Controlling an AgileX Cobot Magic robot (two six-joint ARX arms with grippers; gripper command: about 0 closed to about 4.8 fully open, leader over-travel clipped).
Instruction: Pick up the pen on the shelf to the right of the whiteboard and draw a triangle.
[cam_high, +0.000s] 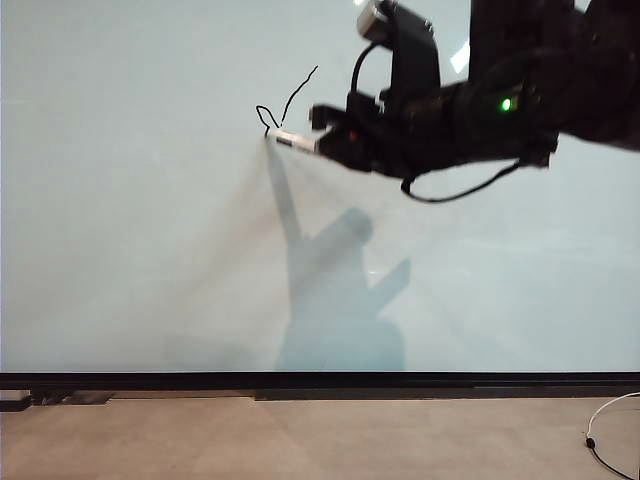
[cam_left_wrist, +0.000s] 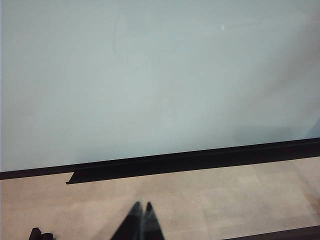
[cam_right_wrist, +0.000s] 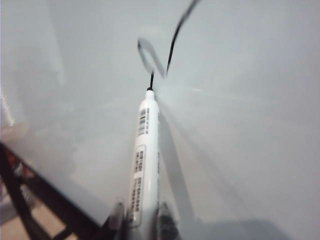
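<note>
Pen (cam_right_wrist: 146, 145) juts from the right gripper (cam_right_wrist: 140, 212), jaws clamped on it, tip touching the whiteboard (cam_high: 140, 200) beside the unfinished triangle (cam_high: 285, 105); uneven pressure could break the line. Left gripper (cam_left_wrist: 142, 210), jaws together, hangs idle.

The right arm (cam_high: 480, 110) was built of bulky matte black segments, a green light was lit on its side, and a thin black cable was looped beneath. The left gripper (cam_left_wrist: 142, 212) was formed of two slim, tapering black fingers.
</note>
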